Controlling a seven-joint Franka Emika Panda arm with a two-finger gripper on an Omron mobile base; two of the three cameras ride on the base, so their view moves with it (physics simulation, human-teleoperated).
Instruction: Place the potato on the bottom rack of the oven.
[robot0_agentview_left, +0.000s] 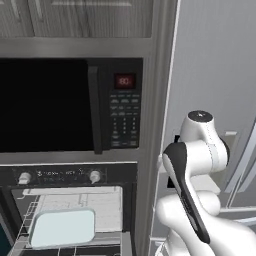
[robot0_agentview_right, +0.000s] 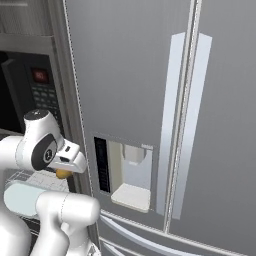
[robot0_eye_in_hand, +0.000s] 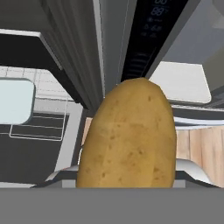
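While the oven (robot0_agentview_left: 70, 200) stands open beneath the black microwave (robot0_agentview_left: 70, 105), we carry the potato (robot0_eye_in_hand: 127, 135) in our gripper (robot0_eye_in_hand: 127, 175), held in the air in front of the narrow column that divides the oven stack from the grey refrigerator (robot0_agentview_right: 150, 100). Seen from the hand, the golden-brown potato stands upright and close to the lens, its lower end clamped between the jaws, whose tips it hides; wood flooring (robot0_eye_in_hand: 197, 148) shows to the right of it. From the right base view, we see a small patch of the potato (robot0_agentview_right: 63, 174) peeking out under the white hand, just beside the column and level with the refrigerator's water dispenser (robot0_agentview_right: 125, 175). In front of the pale oven cavity, a pale blue-grey tray (robot0_agentview_left: 62, 227) with rounded corners sits on a silver wire rack (robot0_agentview_left: 25, 215); from these angles we cannot tell whether that rack is the bottom one. The same tray (robot0_eye_in_hand: 15, 100) appears at the left of the hand view, well apart from the potato and off to its side. Round silver knobs (robot0_agentview_left: 95, 176) line the control strip above the cavity, and the microwave's red display (robot0_agentview_left: 124, 81) glows beside its keypad. Our arm (robot0_agentview_left: 195, 200) rises to the right of the oven, in front of the refrigerator door.
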